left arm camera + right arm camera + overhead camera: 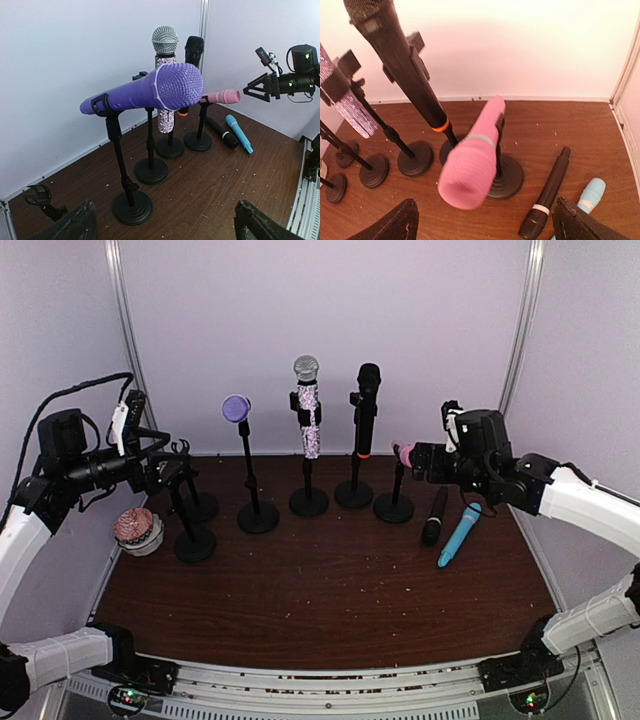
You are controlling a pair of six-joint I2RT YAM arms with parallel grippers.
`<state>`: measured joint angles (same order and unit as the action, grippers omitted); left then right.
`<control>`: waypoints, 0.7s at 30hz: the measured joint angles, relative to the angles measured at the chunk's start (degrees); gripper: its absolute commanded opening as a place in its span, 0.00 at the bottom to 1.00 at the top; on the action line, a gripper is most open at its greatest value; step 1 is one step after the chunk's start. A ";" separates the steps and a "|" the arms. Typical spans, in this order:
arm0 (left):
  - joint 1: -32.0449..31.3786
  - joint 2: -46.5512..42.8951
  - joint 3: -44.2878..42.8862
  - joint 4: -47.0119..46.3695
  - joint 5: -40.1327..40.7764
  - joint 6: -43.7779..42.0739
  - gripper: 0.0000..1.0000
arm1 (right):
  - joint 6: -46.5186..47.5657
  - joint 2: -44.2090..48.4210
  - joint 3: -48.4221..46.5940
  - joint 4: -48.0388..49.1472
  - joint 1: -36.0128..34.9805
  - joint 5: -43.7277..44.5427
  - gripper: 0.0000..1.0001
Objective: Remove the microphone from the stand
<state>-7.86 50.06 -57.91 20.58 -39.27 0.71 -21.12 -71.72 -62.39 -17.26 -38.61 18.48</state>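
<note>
A pink microphone (471, 161) sits tilted in the clip of a short black stand (509, 176), its head pointing at my right wrist camera. In the top view the pink microphone (405, 453) is just left of my right gripper (420, 462). My right gripper (485, 226) is open, its fingers wide on either side of the head and not touching it. My left gripper (168, 468) is open and empty at the far left, by two empty stands (195, 540). In the left wrist view my left gripper (165, 224) faces a purple microphone (150, 92) on its stand.
A glitter microphone (308, 415) and a black microphone (366, 410) stand upright on stands in the back row. A loose black microphone (434, 517) and a blue microphone (459, 535) lie on the table at the right. A white cup (140, 540) holding a pink head sits at the left edge.
</note>
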 measured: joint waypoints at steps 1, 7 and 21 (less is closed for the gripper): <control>0.00 -0.02 0.20 -0.17 -0.22 0.17 0.98 | 0.28 -0.83 -1.62 0.04 0.00 -0.26 0.94; 0.00 -0.28 1.16 -0.83 -0.66 0.44 0.98 | 1.25 -8.66 -12.33 -2.10 0.26 -1.62 0.86; 0.00 -0.81 1.40 -0.87 0.72 0.37 0.98 | -1.81 -20.35 -18.40 -11.52 2.73 -1.25 0.55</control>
<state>-7.86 49.25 -56.51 19.70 -38.54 1.08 -22.94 -92.07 -80.79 -28.77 -35.88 17.23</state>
